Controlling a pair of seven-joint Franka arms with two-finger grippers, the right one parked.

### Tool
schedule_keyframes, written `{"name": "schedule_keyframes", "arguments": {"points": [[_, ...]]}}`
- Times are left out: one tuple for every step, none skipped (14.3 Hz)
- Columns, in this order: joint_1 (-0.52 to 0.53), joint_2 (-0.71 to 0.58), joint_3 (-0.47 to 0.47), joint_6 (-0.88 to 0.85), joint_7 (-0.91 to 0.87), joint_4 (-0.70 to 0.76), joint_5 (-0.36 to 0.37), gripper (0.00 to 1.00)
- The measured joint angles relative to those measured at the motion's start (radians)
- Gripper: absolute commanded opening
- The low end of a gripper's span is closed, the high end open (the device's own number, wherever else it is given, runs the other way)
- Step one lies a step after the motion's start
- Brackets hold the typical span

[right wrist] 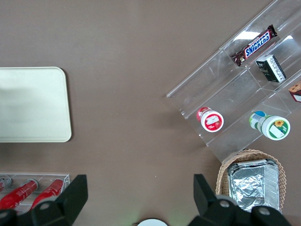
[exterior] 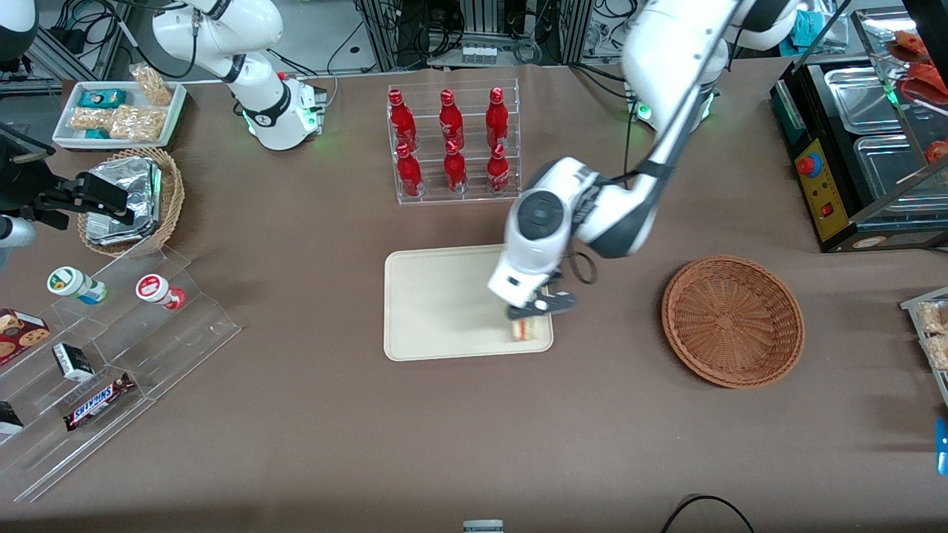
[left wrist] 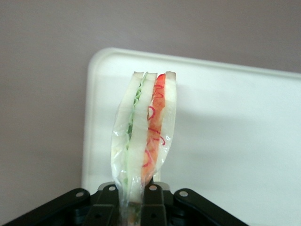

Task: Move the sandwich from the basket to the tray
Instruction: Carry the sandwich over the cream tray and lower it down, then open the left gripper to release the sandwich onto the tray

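Now the sandwich is hanging edge-on over a corner of the tray, its long axis running straight out from the gripper that is pinching its wrapped end. The basket is sitting well apart on the desk, toward the working arm's end, so I judge the release calls only for lowering.

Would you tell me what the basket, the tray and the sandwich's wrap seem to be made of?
Basket: reddish-brown woven wicker, visible weave. Tray: likely matte cream plastic, smooth with rounded rim. Sandwich, held over the tray by the gripper: clear glossy film, probably plastic, creased along the edges.
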Motion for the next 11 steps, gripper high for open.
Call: {"name": "schedule_keyframes", "arguments": {"points": [[-0.028, 0.019, 0.000, 0.015, -0.025, 0.018, 0.000, 0.00], [-0.053, 0.039, 0.000, 0.028, -0.051, 0.036, 0.000, 0.00], [-0.077, 0.059, 0.001, 0.039, -0.072, 0.055, 0.001, 0.00], [-0.098, 0.079, 0.002, 0.047, -0.090, 0.072, 0.001, 0.01], [-0.115, 0.100, 0.003, 0.056, -0.104, 0.088, 0.001, 0.01], [-0.128, 0.122, 0.003, 0.064, -0.116, 0.104, 0.002, 0.01], [-0.135, 0.141, 0.004, 0.074, -0.123, 0.118, 0.006, 0.03], [-0.138, 0.159, 0.004, 0.081, -0.130, 0.129, 0.013, 0.05], [-0.137, 0.173, 0.006, 0.084, -0.141, 0.137, 0.028, 0.14], [-0.137, 0.183, 0.009, 0.086, -0.160, 0.140, 0.046, 0.45], [-0.137, 0.190, 0.010, 0.087, -0.178, 0.144, 0.054, 0.99]]}}
